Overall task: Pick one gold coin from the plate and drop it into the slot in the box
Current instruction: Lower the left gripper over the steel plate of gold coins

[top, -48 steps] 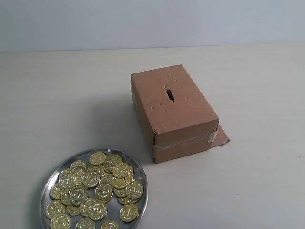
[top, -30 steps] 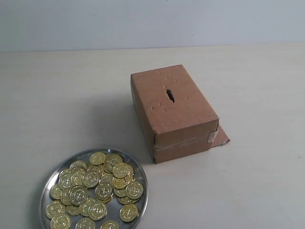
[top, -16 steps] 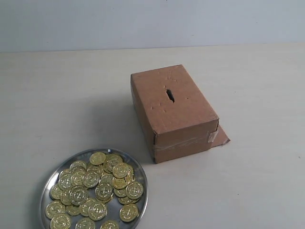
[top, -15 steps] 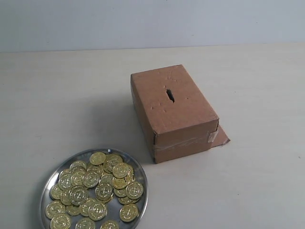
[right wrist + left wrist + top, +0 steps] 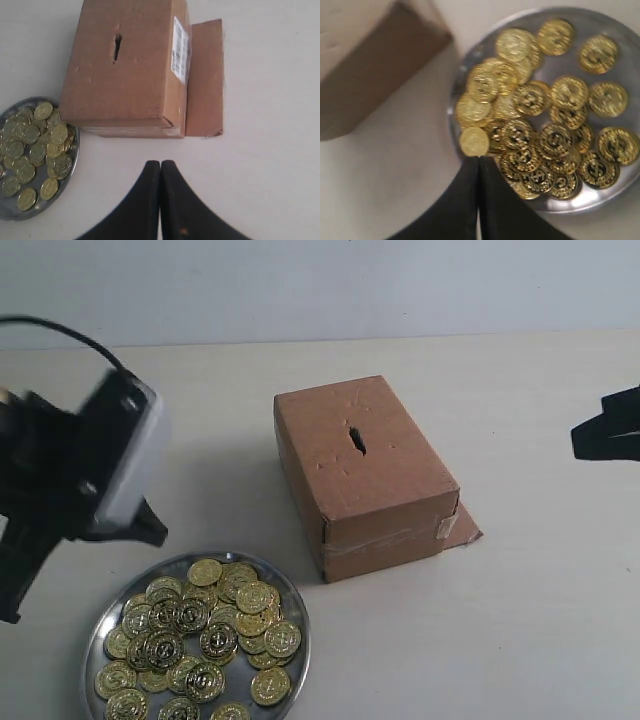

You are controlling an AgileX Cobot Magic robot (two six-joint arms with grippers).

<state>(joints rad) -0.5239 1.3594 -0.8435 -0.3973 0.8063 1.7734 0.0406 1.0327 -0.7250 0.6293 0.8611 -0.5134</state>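
The left gripper (image 5: 479, 161), blurred in the exterior view, hangs over the plate (image 5: 302, 625) rim, fingers (image 5: 462, 202) pressed together, empty. The right gripper (image 5: 160, 164), also closed and empty, is cut off at 3 o'clock. The gold coins (image 5: 195, 635) lie on the plate, 7 o'clock from the box (image 5: 365, 465).

An off-white matte tabletop (image 5: 540, 620) extended to a plain, pale grey-blue wall (image 5: 320, 285) at the rear, under soft, even lighting that cast only faint shadows.
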